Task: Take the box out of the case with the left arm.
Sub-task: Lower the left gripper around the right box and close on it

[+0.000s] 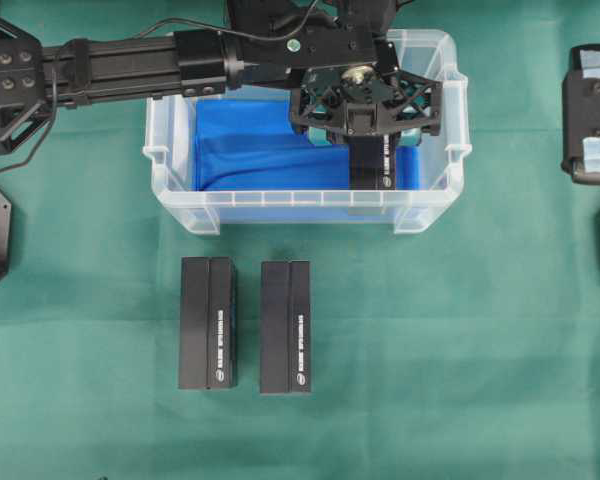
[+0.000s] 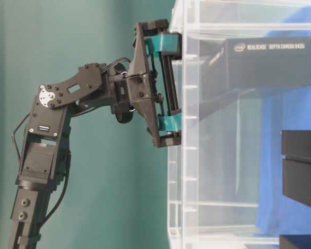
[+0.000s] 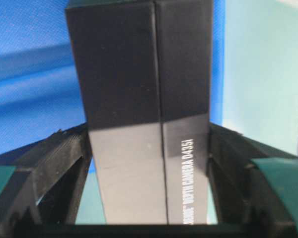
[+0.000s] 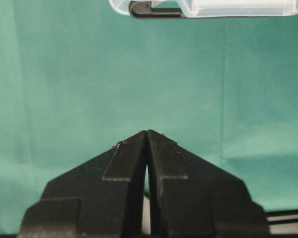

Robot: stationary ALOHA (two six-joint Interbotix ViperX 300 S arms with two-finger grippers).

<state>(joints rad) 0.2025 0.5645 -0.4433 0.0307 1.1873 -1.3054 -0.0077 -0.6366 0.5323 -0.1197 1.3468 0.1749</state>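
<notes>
We see the left arm (image 1: 130, 62) reaching across the far rim into the case (image 1: 180, 210), which sits on the green table (image 1: 80, 400). The left hand (image 1: 365, 105) is over the right part of the case. In the wrist view its two fingers (image 3: 54, 163) flank a black box (image 3: 144, 124) and touch both long sides, so we log the hand as partly closed and gripping the box. White print on the box reads "DEPTH CAMERA D435i". From table level the box appears behind the clear wall, high in the case near the rim; we cannot tell whether it is clear of the blue sheet (image 1: 250, 150).

Two more black boxes (image 1: 208, 322) lie side by side on the table just in front of the case.

The right hand (image 4: 147, 136) hangs over bare table, its fingertips pressed together, holding nothing.
</notes>
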